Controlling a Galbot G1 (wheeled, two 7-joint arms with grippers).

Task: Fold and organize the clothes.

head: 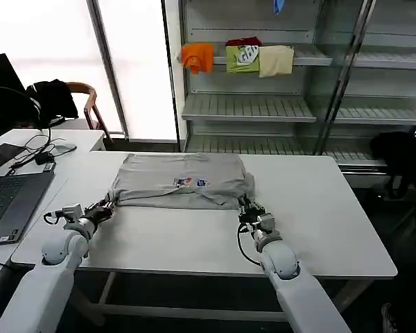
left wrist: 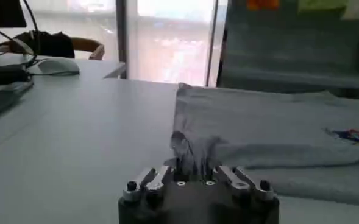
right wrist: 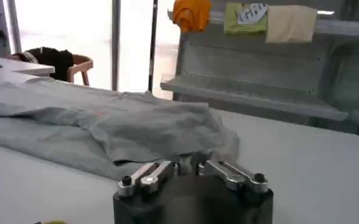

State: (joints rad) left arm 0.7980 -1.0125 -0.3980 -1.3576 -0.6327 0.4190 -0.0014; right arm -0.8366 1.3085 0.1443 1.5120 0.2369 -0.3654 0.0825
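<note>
Shirt (head: pixel 180 182) lies partly folded on the surface (head: pixel 333 215). Left tool (head: pixel 105 207) and right tool (head: pixel 247 209) each pinch a near corner. Risk: uneven pulling would likely skew the fold or slip a corner free.

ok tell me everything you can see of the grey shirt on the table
The shirt is light grey, soft-looking fabric with a small multicoloured print on its top face. It lies partly folded on the white table, toward the far side, its near edge doubled over in layers with some creases. The left gripper is shut on its near left corner, bunching the cloth up between the fingers. The right gripper is shut on the near right corner, where a fold drapes toward it.
</note>
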